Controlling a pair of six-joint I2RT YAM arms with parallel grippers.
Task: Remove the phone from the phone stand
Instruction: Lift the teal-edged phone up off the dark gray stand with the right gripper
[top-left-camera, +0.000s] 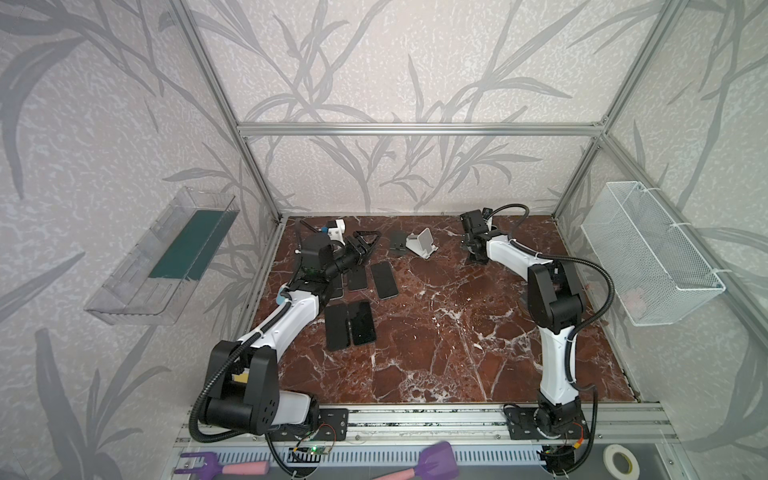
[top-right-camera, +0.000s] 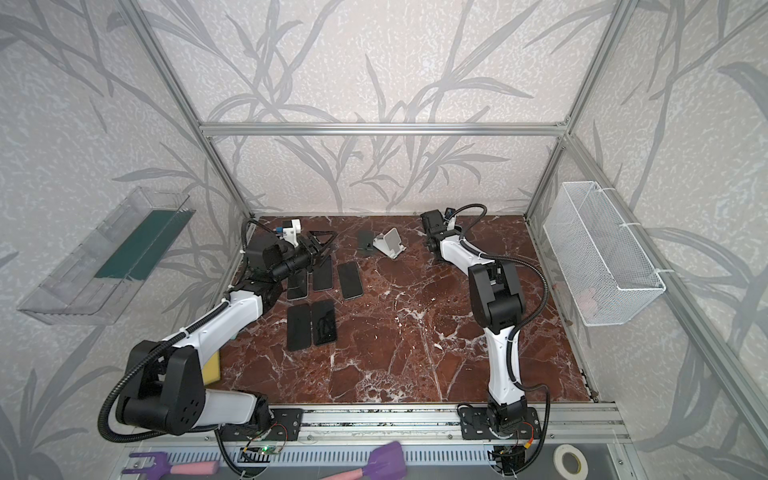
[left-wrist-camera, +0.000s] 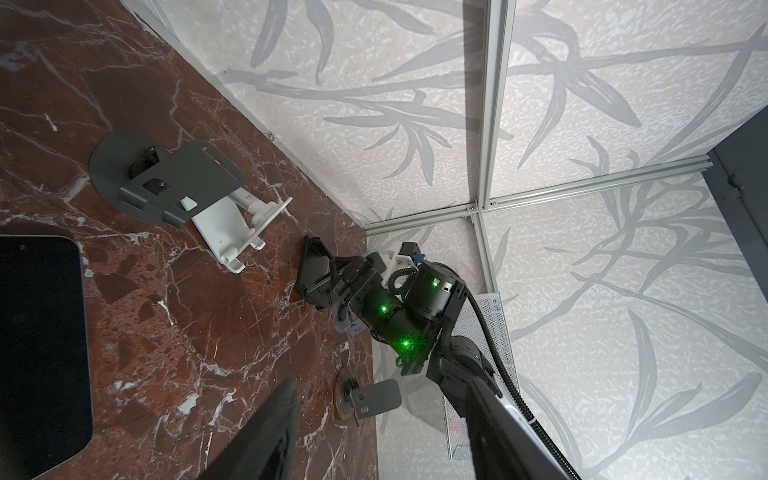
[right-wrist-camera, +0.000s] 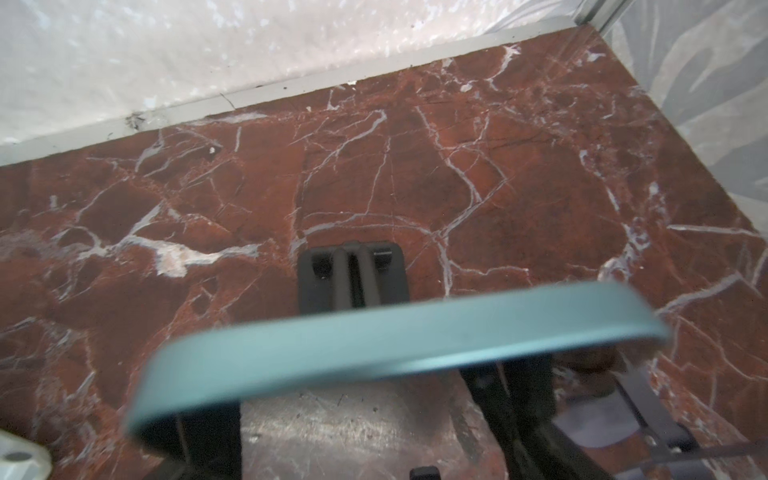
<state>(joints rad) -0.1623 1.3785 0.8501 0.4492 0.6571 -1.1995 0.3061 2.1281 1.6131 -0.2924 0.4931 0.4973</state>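
Purple fork (top-left-camera: 195, 460) lies at bottom left. Upper left on the desk (top-left-camera: 436, 332), the left claw (top-left-camera: 366, 240) is clenched near dark phones (top-left-camera: 384, 280). Upper right, a teal-edged phone (right-wrist-camera: 395, 345) lies across the right claw (top-left-camera: 476, 257), just before a black stand (right-wrist-camera: 353, 274); whether it grips is unclear.

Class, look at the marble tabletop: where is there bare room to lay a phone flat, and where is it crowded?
Free: the middle and front of the tabletop, bordered by the flat phones, the right arm and the front rail. Crowded: the back left, where phones, the grey stand, the white stand and the left arm cluster.
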